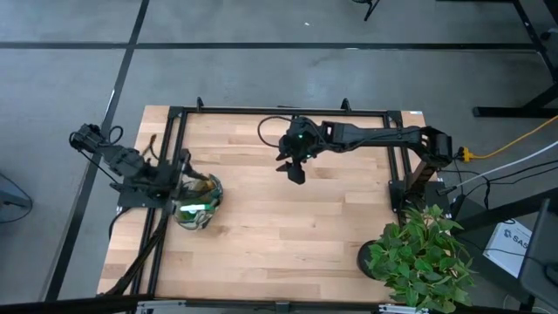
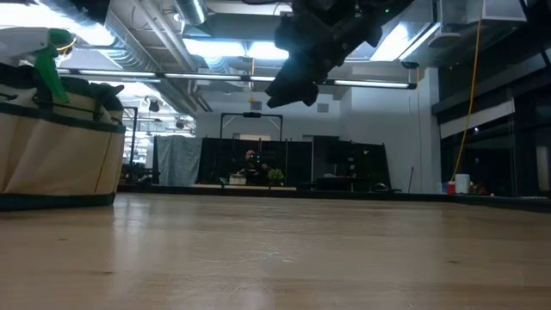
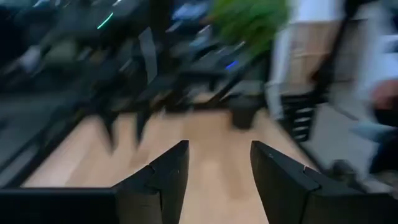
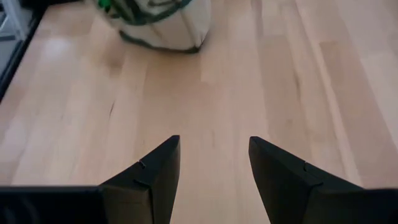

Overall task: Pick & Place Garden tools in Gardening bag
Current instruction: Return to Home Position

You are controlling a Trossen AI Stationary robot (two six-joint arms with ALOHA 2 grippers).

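With garden tools [image 2: 50, 52] inside the cream, green-trimmed fabric bag [image 1: 197, 202], both jaws stand open, empty: right arm [image 1: 366, 137] over the wooden counter [image 1: 288, 244], left arm [image 1: 131, 170] beside the bag.

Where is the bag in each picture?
High view: bag at the left of the wooden table.
Low view: bag at the left edge, cut off.
Left wrist view: not in it.
Right wrist view: bag far ahead, partly cut off.
Shared landmark: the wooden table, in all four.
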